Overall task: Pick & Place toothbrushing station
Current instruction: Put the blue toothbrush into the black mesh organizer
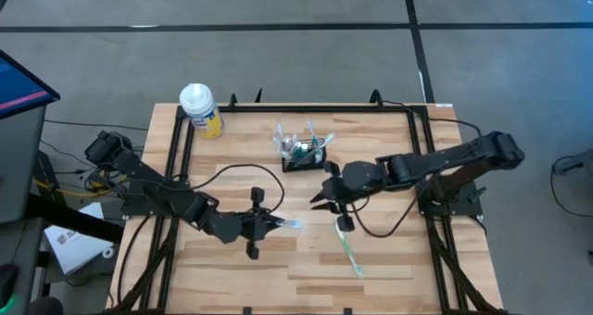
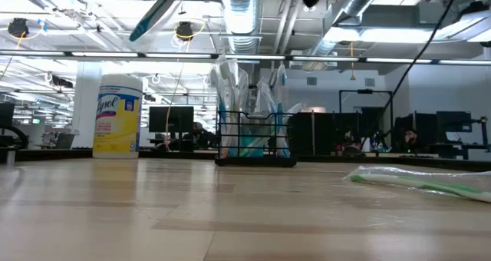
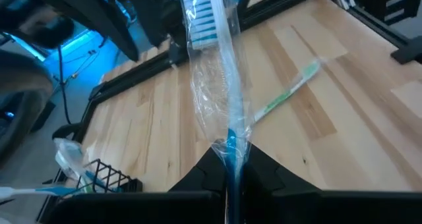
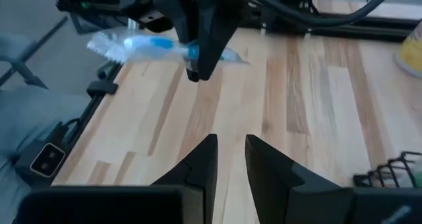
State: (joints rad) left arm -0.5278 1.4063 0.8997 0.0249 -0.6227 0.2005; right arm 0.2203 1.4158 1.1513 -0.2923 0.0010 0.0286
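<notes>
- Holding a wrapped blue toothbrush [image 3: 227, 118] clamped in my left gripper [image 1: 281, 223], raised over the counter [image 1: 389, 259], mid-left.
- Right gripper [image 4: 231, 159] hovers empty, narrowly parted, near the station [image 1: 304, 153] — far centre.
- Green toothbrush [image 1: 349, 252] lies near-right.
- Next, I judge: hand the blue one to my right gripper.
- Bottle [image 2: 116, 115] reads "Lysol".

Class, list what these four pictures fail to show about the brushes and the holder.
- Black wire-mesh holder: brush count unreadable; too small in high view, overlapping in low view.
- Green wrapped toothbrush: cut off by low view's edge.
- Blue wrapped toothbrush: gripped part of handle hidden inside the left gripper jaws.
</notes>
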